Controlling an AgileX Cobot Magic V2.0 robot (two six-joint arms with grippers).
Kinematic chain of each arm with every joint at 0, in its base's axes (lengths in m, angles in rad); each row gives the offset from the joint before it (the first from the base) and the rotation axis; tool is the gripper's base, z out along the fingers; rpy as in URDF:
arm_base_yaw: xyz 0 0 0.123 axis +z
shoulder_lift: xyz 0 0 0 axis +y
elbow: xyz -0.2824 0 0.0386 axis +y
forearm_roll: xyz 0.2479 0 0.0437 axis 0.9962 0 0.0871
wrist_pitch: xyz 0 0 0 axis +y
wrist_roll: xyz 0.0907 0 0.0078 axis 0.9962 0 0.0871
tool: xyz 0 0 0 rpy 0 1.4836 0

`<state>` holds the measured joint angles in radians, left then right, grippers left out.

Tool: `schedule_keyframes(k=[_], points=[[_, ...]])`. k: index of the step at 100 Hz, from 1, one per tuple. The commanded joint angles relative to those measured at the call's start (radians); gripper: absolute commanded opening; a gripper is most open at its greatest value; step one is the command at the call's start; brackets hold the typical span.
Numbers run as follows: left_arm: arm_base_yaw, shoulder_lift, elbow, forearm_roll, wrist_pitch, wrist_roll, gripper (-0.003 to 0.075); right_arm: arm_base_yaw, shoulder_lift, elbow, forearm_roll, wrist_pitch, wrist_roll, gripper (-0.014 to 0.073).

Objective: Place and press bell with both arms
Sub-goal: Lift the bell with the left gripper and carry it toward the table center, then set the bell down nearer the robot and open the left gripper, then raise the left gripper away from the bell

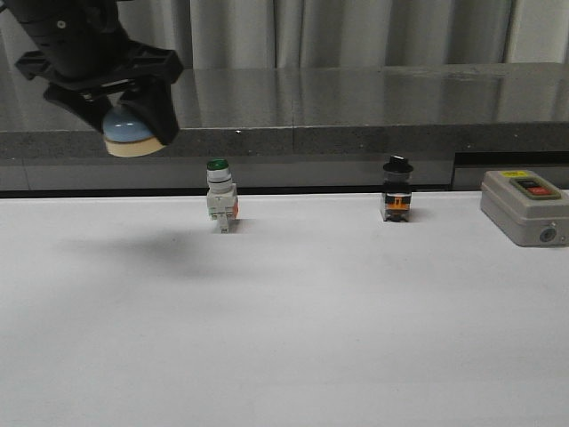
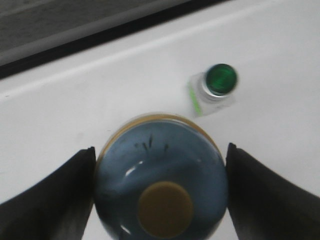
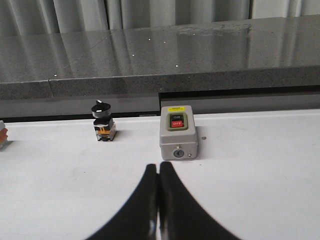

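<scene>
My left gripper (image 1: 133,133) is shut on the bell (image 1: 132,135) and holds it high above the white table at the far left. In the left wrist view the bell (image 2: 160,170) shows its light-blue dome and cream button between the two black fingers (image 2: 55,195), with the table well below. My right gripper (image 3: 159,167) is shut and empty, high over the table in front of the grey box. The right arm does not show in the front view.
A green-capped white pushbutton switch (image 1: 220,197) stands at the back, right of the held bell; it also shows in the left wrist view (image 2: 214,90). A black-knobbed switch (image 1: 396,189) and a grey box with red and black buttons (image 1: 524,205) stand further right. A grey ledge (image 1: 356,133) runs behind the table.
</scene>
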<state>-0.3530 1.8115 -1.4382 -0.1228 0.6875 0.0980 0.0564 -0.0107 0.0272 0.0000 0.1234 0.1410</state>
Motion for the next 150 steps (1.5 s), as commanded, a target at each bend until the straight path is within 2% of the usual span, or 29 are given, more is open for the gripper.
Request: schedule_keyframes(k=[1, 19, 39, 73, 83, 95, 108, 118, 127, 136, 150], points=[[-0.063, -0.061, -0.027, -0.012, -0.016, 0.001, 0.0347, -0.004, -0.013, -0.001, -0.007, -0.083, -0.004, -0.0068], [-0.186, -0.04, -0.027, -0.012, -0.012, 0.001, 0.0347, -0.004, -0.013, -0.001, -0.007, -0.083, -0.004, -0.0068], [-0.275, 0.028, -0.027, -0.012, -0.012, 0.001, 0.0347, -0.004, -0.013, -0.001, -0.007, -0.083, -0.004, -0.0068], [-0.321, 0.138, -0.027, -0.019, -0.022, 0.001, 0.0357, -0.004, -0.013, -0.001, -0.007, -0.083, -0.004, -0.0068], [-0.321, 0.145, -0.027, -0.019, -0.022, 0.001, 0.0419, -0.004, -0.013, -0.001, -0.007, -0.083, -0.004, -0.0068], [-0.321, 0.145, -0.027, -0.019, -0.02, 0.001, 0.0566, -0.004, -0.013, -0.001, -0.007, -0.083, -0.004, -0.0068], [-0.321, 0.145, -0.027, -0.019, -0.02, 0.001, 0.0582, -0.004, -0.013, -0.001, -0.007, -0.083, -0.004, -0.0068], [-0.321, 0.137, -0.027, -0.019, -0.02, 0.001, 0.0559, -0.004, -0.013, -0.001, -0.007, -0.083, -0.004, -0.0068], [-0.321, 0.113, -0.027, -0.019, -0.022, -0.006, 0.0502, -0.004, -0.013, -0.001, -0.007, -0.083, -0.004, -0.0068], [-0.312, 0.076, -0.027, -0.019, -0.02, -0.008, 0.0389, -0.004, -0.013, -0.001, -0.007, -0.083, -0.004, -0.0068], [-0.286, 0.005, -0.027, -0.019, -0.011, -0.015, 0.0144, -0.004, -0.013, -0.001, -0.007, -0.083, -0.004, -0.0068]])
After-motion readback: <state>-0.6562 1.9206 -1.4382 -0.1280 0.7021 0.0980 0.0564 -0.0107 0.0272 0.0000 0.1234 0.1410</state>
